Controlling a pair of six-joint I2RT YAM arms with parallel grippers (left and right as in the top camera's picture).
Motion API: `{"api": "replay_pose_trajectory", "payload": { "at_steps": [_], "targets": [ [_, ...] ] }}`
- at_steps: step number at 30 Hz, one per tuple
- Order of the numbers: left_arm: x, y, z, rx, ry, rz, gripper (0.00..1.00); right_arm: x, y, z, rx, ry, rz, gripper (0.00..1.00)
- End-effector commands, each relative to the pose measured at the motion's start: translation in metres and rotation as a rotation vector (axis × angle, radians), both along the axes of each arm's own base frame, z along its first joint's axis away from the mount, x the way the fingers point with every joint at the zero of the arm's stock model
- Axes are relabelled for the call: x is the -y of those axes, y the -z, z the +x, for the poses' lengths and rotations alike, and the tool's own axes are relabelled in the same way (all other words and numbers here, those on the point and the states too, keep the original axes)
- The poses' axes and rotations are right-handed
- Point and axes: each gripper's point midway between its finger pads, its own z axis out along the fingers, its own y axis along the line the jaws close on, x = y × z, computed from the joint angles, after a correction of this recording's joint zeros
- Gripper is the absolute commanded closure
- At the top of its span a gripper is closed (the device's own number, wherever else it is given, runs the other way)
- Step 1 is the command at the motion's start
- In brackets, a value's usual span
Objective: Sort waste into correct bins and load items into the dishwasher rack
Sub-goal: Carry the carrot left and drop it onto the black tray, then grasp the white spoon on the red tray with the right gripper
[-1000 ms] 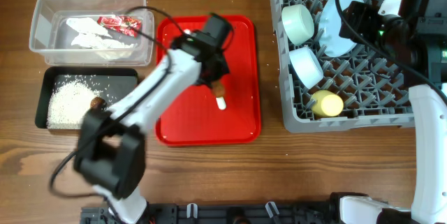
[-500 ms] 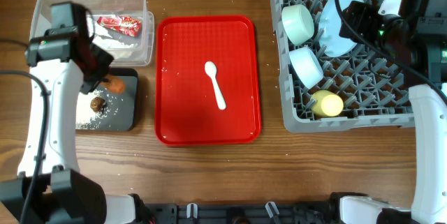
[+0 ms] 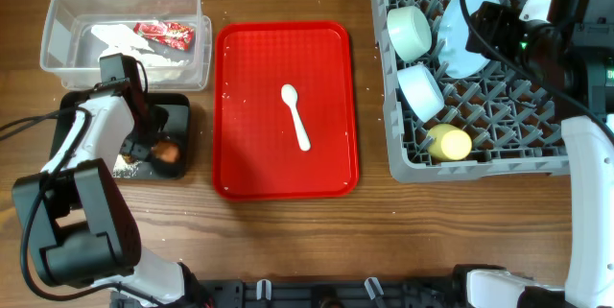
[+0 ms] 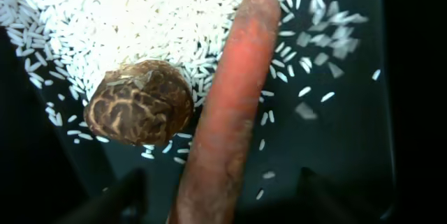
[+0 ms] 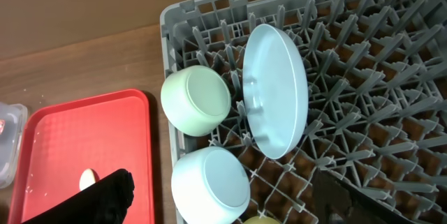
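**Q:** Where is the waste shown, taken from the red serving tray?

**A:** Two tubs are seen left of the tray. The clear tub is set beside the tray's far half, and the red wrapper and white crumpled paper are held in it. The black tub is set beside the tray's near half. In the left wrist view the carrot is shown lying on the black floor, with the brown lump just beside it and the rice grains heaped around their upper ends.

**Q:** How are the grippers depicted?

**A:** The left gripper is held low over the black tub. Its blurred fingers are spread wide apart, the carrot's lower end lies between them, and a dark gap is seen on either side. The right gripper is held over the dishwasher rack, right of the tray. Its fingers are likewise spread, and nothing is pinched.

**Q:** And the items?

**A:** The white spoon is seen lying on the tray near its middle. In the rack, the pale blue plate is stood on edge between pegs. The two bowls are placed on the plate's tray-facing side. The yellow cup is lodged near the rack's near edge.
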Motion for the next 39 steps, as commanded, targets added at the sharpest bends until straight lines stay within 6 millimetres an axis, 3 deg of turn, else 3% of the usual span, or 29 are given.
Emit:
{"api": "replay_pose_trajectory", "payload": {
  "at_steps": [1,3,6,8,12,15,18,20,26,29,33,35,39],
  "targets": [
    [-0.004,-0.011,0.000,0.014,0.020,0.025,0.22,-0.001,0.000,0.003,0.000,-0.014,-0.011,0.15],
    [-0.005,-0.033,0.006,0.046,0.079,0.043,0.17,-0.008,0.000,0.003,0.002,-0.050,-0.017,0.15],
    [0.006,-0.078,0.008,0.113,0.169,0.023,0.15,-0.033,-0.002,0.003,0.015,-0.142,-0.021,0.18],
    [0.028,-0.109,0.012,0.206,0.287,0.001,0.16,-0.062,-0.004,0.007,0.035,-0.209,-0.013,0.18],
    [0.073,-0.137,0.017,0.294,0.458,0.007,0.15,-0.129,0.018,0.016,-0.001,-0.338,0.025,0.18],
    [0.104,-0.134,0.019,0.282,0.552,0.000,0.15,-0.199,0.064,0.024,-0.092,-0.505,0.081,0.18],
    [0.126,-0.125,0.021,0.260,0.614,-0.008,0.16,-0.244,0.115,0.026,-0.197,-0.586,0.108,0.18],
    [0.134,-0.116,0.024,0.241,0.631,-0.017,0.16,-0.273,0.161,0.023,-0.291,-0.641,0.112,0.19],
    [0.137,-0.081,0.026,0.141,0.623,-0.040,0.16,-0.315,0.248,0.017,-0.406,-0.716,0.071,0.21],
    [0.137,-0.068,0.027,0.107,0.622,-0.047,0.15,-0.321,0.277,0.021,-0.414,-0.725,0.031,0.24],
    [0.137,-0.064,0.027,0.098,0.622,-0.049,0.09,-0.322,0.308,0.017,-0.451,-0.746,-0.012,0.29],
    [0.137,-0.064,0.027,0.098,0.622,-0.049,0.01,-0.316,0.327,0.018,-0.475,-0.721,-0.056,0.30],
    [0.137,-0.064,0.027,0.097,0.622,-0.049,0.00,-0.314,0.341,0.017,-0.499,-0.695,-0.056,0.36]
  ]
}}
